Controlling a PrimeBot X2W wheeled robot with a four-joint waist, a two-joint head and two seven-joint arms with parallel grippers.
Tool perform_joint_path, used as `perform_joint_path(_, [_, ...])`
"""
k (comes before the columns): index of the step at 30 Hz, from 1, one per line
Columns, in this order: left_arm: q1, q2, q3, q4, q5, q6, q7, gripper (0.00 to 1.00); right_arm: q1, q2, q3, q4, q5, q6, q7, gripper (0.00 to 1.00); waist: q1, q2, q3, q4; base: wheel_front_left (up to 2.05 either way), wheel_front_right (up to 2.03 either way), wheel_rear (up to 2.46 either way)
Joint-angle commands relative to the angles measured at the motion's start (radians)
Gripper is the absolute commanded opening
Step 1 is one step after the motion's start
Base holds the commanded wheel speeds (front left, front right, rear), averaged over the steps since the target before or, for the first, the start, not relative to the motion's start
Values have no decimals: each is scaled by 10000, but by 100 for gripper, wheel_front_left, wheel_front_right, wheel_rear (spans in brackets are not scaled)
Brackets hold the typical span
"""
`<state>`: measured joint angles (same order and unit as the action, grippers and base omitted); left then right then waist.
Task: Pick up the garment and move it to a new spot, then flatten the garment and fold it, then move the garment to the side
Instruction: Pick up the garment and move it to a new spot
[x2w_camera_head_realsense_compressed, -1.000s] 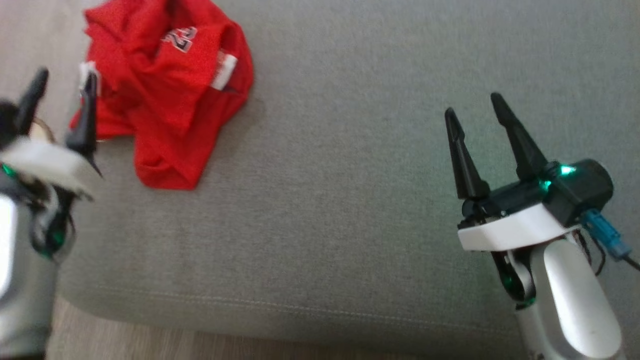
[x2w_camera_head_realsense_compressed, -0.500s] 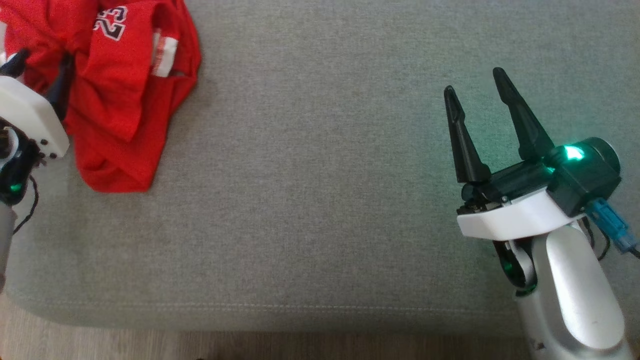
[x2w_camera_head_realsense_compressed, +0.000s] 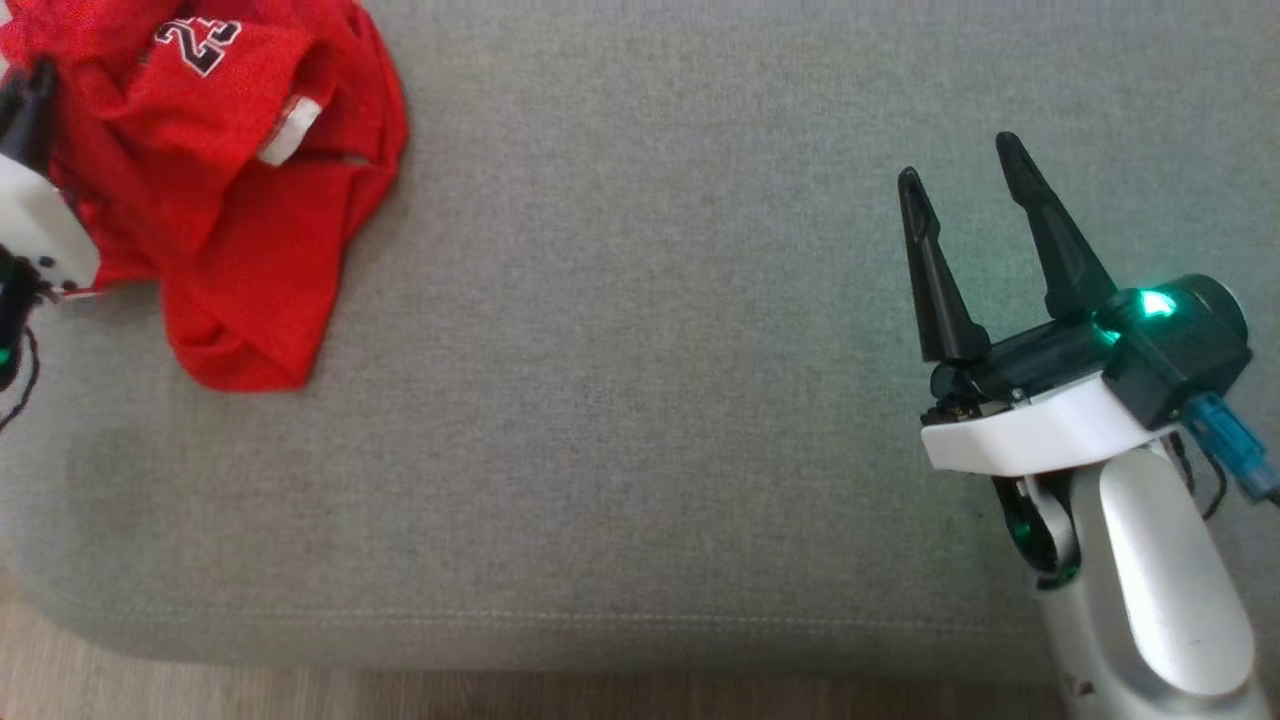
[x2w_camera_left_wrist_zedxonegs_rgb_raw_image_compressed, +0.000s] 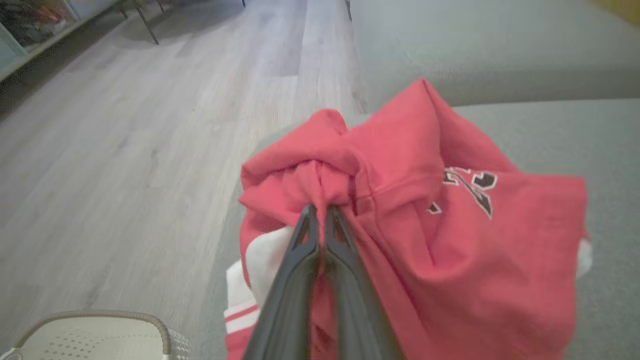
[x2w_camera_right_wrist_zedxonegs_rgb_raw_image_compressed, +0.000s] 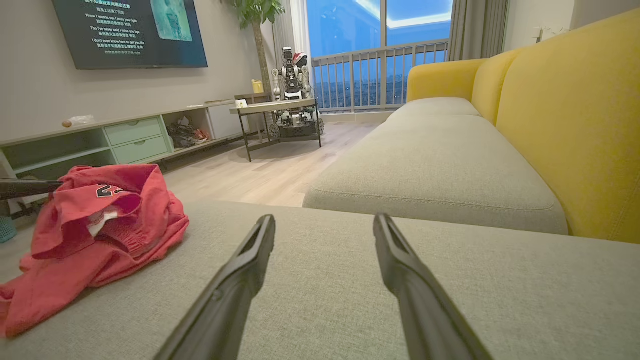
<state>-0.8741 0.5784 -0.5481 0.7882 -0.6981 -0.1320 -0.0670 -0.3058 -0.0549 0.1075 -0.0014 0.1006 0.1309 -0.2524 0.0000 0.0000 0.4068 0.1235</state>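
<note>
Left wrist view: the left gripper (x2w_camera_left_wrist_zedxonegs_rgb_raw_image_compressed: 320, 209) clamps a bunched fold of the red garment (x2w_camera_left_wrist_zedxonegs_rgb_raw_image_compressed: 425, 240), crumpled at the far left of the grey cushion (x2w_camera_head_realsense_compressed: 640, 400). Well to the right, the right gripper (x2w_camera_head_realsense_compressed: 957, 165) hovers, fingers spread, empty.

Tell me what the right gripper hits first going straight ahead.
Likely the grey cushion just ahead of the right gripper; if it skims over that, the next seat beyond. Depth is unclear.
</note>
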Motion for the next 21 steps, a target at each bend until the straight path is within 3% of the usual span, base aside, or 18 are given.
perform_joint_path(1, [-624, 792, 395, -68, -51, 14, -466, 0, -31, 47, 244, -283, 123, -2, -93, 100, 0, 0, -249, 97, 0, 0, 0])
perform_joint_path(5, [-757, 684, 588, -25, 10, 75, -1476, 0, 113, 47, 204, -178, 238, -2, -93, 100, 0, 0, -738, 221, 0, 0, 0])
perform_joint_path(10, [-524, 588, 874, -802, 223, 301, -1892, 0, 380, 47, 132, 25, 456, -2, -93, 100, 0, 0, -1410, 303, 0, 0, 0])
perform_joint_path(21, [1094, -96, 1900, -5368, 531, 1279, -1945, 0, 560, 47, -40, 33, 719, -2, -93, 100, 0, 0, -2279, -138, 0, 0, 0])
